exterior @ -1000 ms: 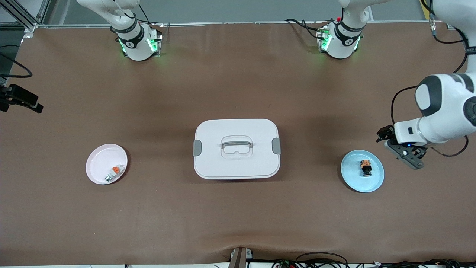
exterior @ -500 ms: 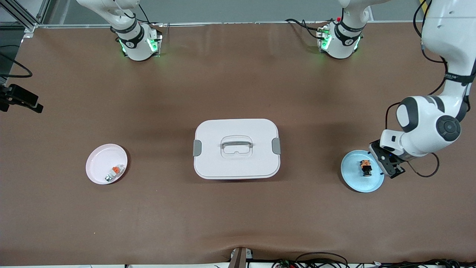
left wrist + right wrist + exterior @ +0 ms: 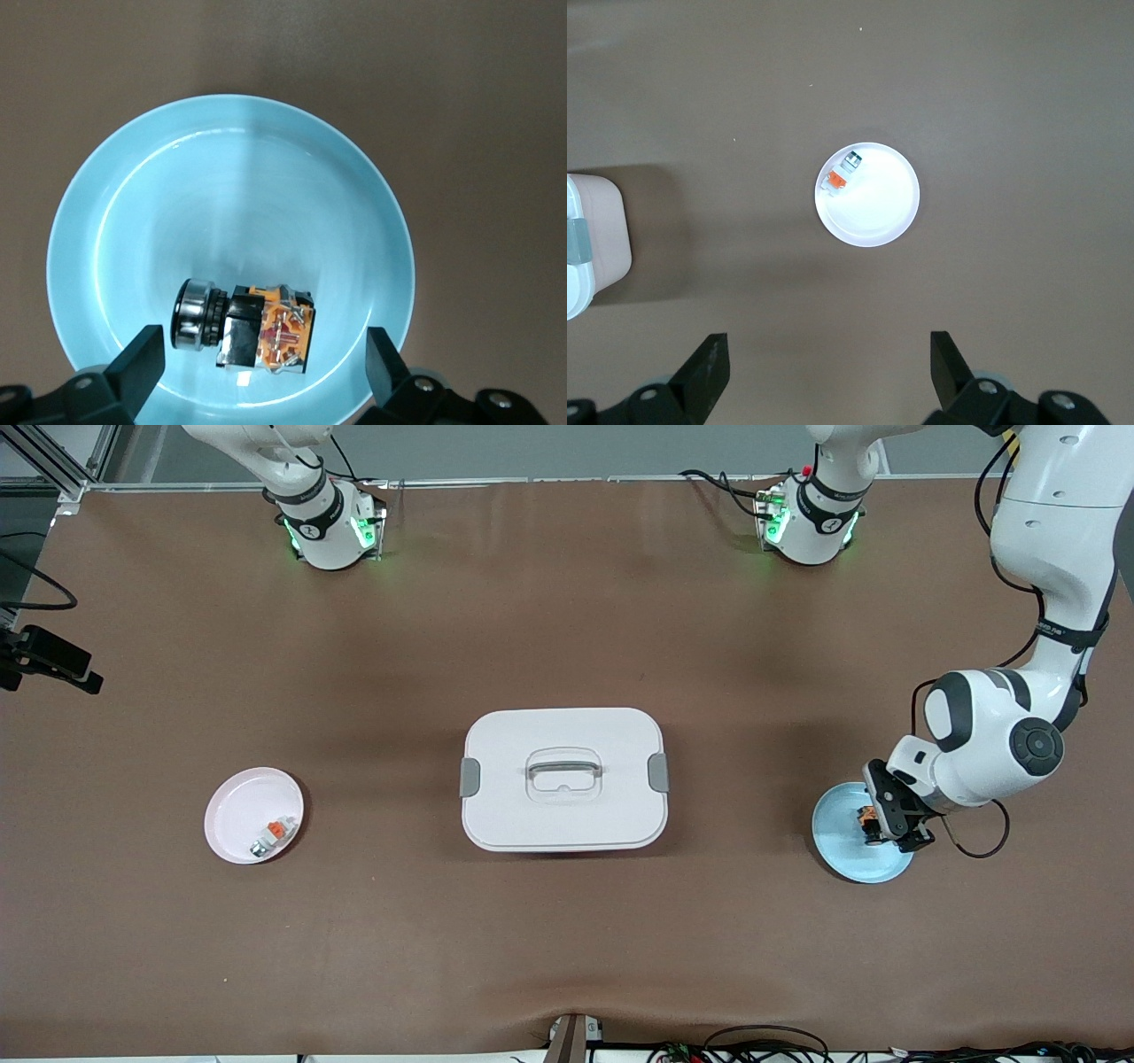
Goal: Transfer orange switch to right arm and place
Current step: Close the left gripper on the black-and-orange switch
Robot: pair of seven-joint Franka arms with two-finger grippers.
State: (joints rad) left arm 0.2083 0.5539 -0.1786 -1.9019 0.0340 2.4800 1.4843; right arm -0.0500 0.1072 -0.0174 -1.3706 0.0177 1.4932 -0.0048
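The orange switch (image 3: 252,328) is lying on its side in the blue plate (image 3: 133,221), toward the left arm's end of the table. The left wrist view is showing it in detail: a round black and silver cap at one end, a black body, and an orange face with small metal contacts at the other. In the front view the switch (image 3: 870,821) is mostly hiding under the left gripper (image 3: 889,819), with only a sliver of orange and black peeking out, so its lie is hard to judge from there.

The left gripper (image 3: 257,367) is hanging low over the blue plate (image 3: 842,850) with its fingers (image 3: 142,359) spread wide, one on each side of the switch and not touching it. How close the tips are sitting to the plate's surface is not clear from either view.

The white lidded box (image 3: 563,779) is sitting at the middle of the table, its grey handle and two grey side clips showing in the front view; the right wrist view is catching only one corner of it (image 3: 594,243).

The right gripper (image 3: 828,367) is waiting high over the table with its fingers spread apart and nothing between them (the front view is showing it at the far left edge). Below it, the white plate (image 3: 877,208) is holding a small whitish-grey part (image 3: 842,173) with an orange piece; the same plate (image 3: 239,815) is lying toward the right arm's end of the table.
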